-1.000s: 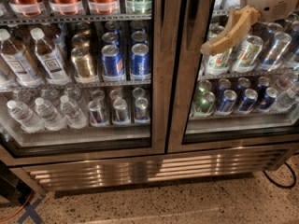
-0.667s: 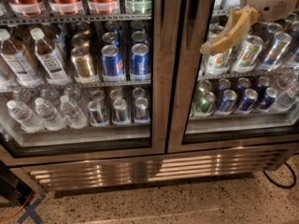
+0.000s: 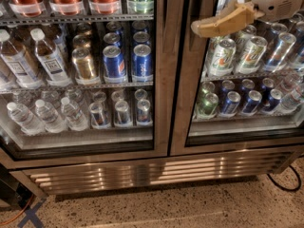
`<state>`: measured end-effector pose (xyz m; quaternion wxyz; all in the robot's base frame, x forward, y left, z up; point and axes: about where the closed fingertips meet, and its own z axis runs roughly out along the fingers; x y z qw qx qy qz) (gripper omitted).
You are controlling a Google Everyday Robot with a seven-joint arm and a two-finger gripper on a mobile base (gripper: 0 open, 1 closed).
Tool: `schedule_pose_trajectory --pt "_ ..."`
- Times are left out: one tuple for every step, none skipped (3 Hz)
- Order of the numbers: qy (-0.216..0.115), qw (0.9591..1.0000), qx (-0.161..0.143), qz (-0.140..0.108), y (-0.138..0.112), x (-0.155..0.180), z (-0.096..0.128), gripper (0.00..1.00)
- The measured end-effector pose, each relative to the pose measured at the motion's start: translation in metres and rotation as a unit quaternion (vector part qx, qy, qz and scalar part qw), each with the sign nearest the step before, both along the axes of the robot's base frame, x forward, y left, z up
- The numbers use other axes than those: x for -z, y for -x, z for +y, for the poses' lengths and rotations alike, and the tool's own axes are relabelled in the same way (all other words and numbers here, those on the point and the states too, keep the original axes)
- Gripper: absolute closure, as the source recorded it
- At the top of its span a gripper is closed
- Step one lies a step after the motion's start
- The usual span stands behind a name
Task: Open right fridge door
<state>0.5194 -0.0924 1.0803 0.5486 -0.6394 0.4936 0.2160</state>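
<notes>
The right fridge door (image 3: 183,80) is a glass pane in a brushed steel frame, filling the right half of the camera view. It lies flush with the left door, and green, silver and blue cans (image 3: 237,101) show through it. My gripper (image 3: 202,28) reaches in from the upper right on a white arm (image 3: 278,1). Its tan tip sits in front of the door's left frame strip. Whether it touches the door I cannot tell.
The left door (image 3: 159,56) shows water bottles (image 3: 42,113), gold and blue cans behind glass. A steel grille (image 3: 156,170) runs below both doors. On the speckled floor a black cable (image 3: 285,186) lies at the right and an orange cable (image 3: 14,213) at the lower left.
The gripper has shifted a little left and up, closer to the strip between the two doors. Both doors look unchanged.
</notes>
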Motion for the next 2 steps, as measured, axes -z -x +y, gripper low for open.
schedule_pose_trajectory --pt "0.0 1.0 0.0 0.0 0.0 0.0 0.0 0.64" --pt "0.0 1.0 0.0 0.0 0.0 0.0 0.0 0.88"
